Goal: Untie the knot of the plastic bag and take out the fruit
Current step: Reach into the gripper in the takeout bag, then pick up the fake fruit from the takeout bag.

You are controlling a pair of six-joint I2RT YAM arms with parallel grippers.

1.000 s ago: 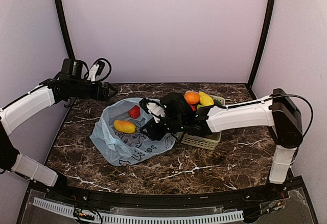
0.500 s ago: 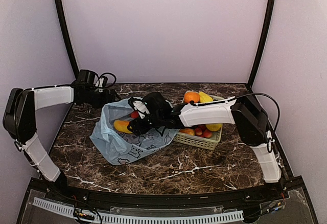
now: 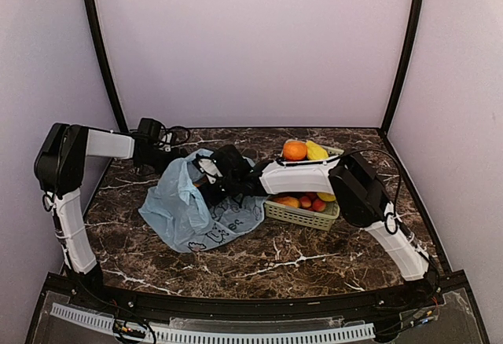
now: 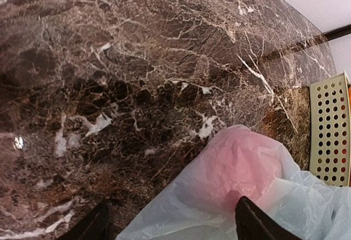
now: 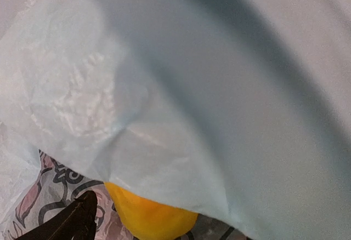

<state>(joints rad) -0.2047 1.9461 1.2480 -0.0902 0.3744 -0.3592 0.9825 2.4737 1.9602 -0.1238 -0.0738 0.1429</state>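
Observation:
The light blue plastic bag (image 3: 192, 203) lies left of centre, its left side bunched up; no knot shows. My right gripper (image 3: 209, 187) is inside the bag's mouth, open. In the right wrist view the film (image 5: 208, 86) covers most of the frame, an orange-yellow mango (image 5: 148, 218) lies just ahead, and only one finger (image 5: 74, 223) shows. My left gripper (image 3: 171, 158) is at the bag's far left edge, open, with film (image 4: 219, 207) between its fingertips (image 4: 90, 228). A red-pink fruit (image 4: 241, 166) shows through the film.
A pale green lattice basket (image 3: 302, 216) stands right of the bag, with an orange (image 3: 295, 150), a yellow fruit (image 3: 316, 151) and small red fruits in it. Its wall shows in the left wrist view (image 4: 329, 130). The brown marble table (image 3: 299, 258) spreads in front.
My left arm swung in to the bag's far edge. My right gripper moved left, deeper into the bag. The bag's left side rose and now hides the mango and red fruit from above.

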